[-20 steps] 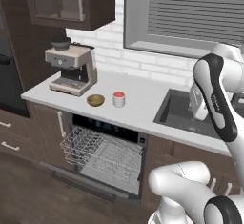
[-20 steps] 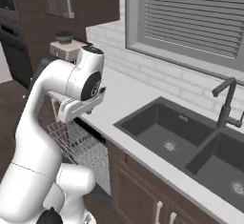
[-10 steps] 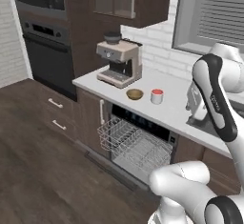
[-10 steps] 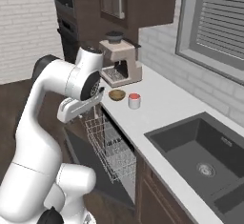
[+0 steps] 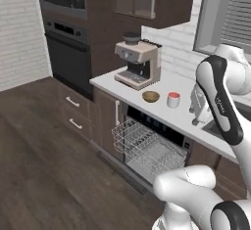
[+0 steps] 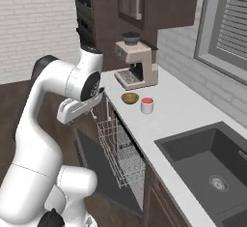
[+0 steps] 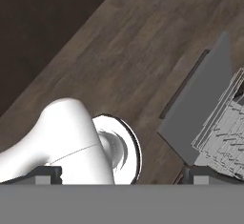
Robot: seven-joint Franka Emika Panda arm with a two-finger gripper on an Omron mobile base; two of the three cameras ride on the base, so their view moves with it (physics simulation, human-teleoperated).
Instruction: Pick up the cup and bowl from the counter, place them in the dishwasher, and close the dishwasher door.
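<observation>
The white cup (image 5: 173, 99) (image 6: 147, 105) with a red top stands on the light counter (image 5: 182, 115) (image 6: 185, 112), right beside the yellow-brown bowl (image 5: 151, 96) (image 6: 130, 97). Below them the dishwasher (image 5: 147, 148) is open, its wire rack (image 6: 120, 148) (image 7: 228, 133) pulled out over the lowered dishwasher door (image 6: 96, 170) (image 7: 200, 106). My gripper (image 5: 196, 120) (image 7: 125, 174) hangs in front of the counter, apart from both dishes and pointing down at the floor. Its jaws are open wide with nothing between them.
A coffee machine (image 5: 138, 63) (image 6: 137, 64) stands on the counter behind the bowl. A dark sink (image 6: 207, 168) lies to the right. A black wall oven (image 5: 68, 53) and brown drawers are on the left, with wood floor (image 5: 49, 150) in front.
The base has driven and turned, so the whole scene has shifted; the oven and floor now show at left. The arm keeps its pose and the gripper stays open.
</observation>
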